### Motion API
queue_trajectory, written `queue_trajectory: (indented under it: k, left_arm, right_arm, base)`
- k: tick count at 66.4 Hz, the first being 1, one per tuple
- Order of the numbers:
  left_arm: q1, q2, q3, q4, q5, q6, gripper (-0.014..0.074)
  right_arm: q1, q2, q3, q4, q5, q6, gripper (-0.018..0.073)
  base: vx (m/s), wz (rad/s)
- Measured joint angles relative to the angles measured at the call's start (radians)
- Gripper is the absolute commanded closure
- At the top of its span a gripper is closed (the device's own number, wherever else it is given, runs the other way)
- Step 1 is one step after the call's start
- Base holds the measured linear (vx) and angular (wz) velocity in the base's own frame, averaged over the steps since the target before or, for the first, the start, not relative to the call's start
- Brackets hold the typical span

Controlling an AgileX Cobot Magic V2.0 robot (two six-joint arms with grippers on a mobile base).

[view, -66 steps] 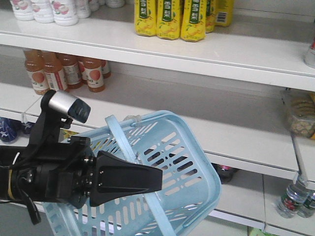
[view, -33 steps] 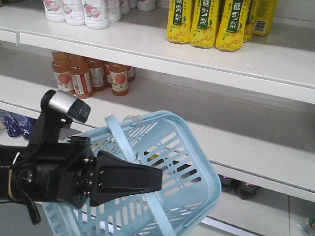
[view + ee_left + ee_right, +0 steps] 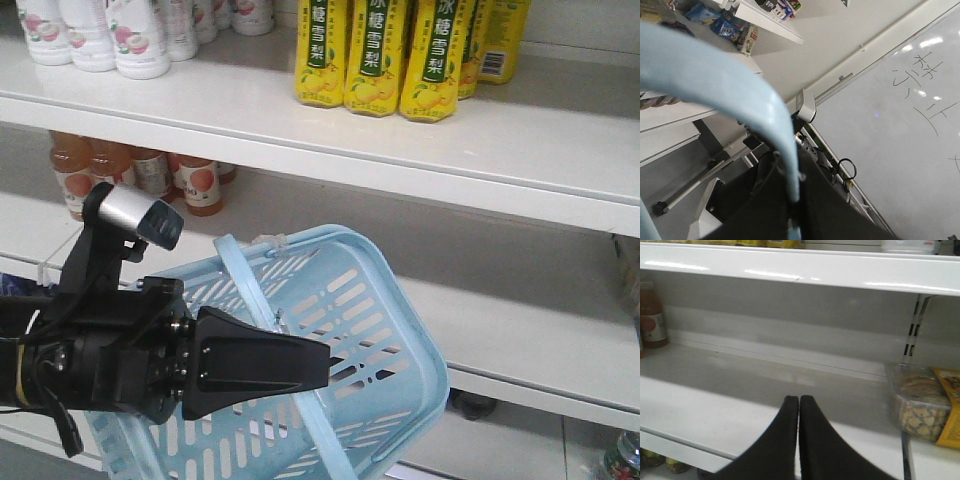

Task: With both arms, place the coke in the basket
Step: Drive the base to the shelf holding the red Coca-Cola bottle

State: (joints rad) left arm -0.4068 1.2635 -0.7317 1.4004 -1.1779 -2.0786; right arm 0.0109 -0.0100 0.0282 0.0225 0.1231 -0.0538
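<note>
1. Well, the left gripper (image 3: 322,365) is squeezed tight on the handle strap (image 3: 245,280) of the basket (image 3: 420,395).
2. In the left wrist view, the light blue strap bends down and goes in between the two black fingers.
3. The basket hangs in the air in front of the shelves. It is tipped over to one side, so its open top shows in the front view.
4. A small silver camera block (image 3: 130,210) sits on top of the left arm, behind the gripper.
5. The right gripper (image 3: 799,399) is closed. Its two black fingers are pressed together and there is nothing between them.
6. It points at a white shelf (image 3: 715,410). A clear box of snacks (image 3: 917,407) sits on that shelf to the right. An orange juice bottle (image 3: 652,320) stands far to the left.
7. In the front view, yellow bottles (image 3: 375,55) stand on the top shelf, with white bottles (image 3: 130,35) to their left.
8. The coke does not show in any view, so I cannot tell where it is.
</note>
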Motion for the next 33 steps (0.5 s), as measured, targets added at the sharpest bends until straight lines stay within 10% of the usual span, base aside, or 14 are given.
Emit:
queue_trajectory:
  k: [33]
  left_arm:
    - [0.0,0.0,0.0,0.0,0.0,0.0,0.0603]
  right_arm:
    - [0.0,0.0,0.0,0.0,0.0,0.0,0.0564]
  base:
    - [0.1,-0.37]
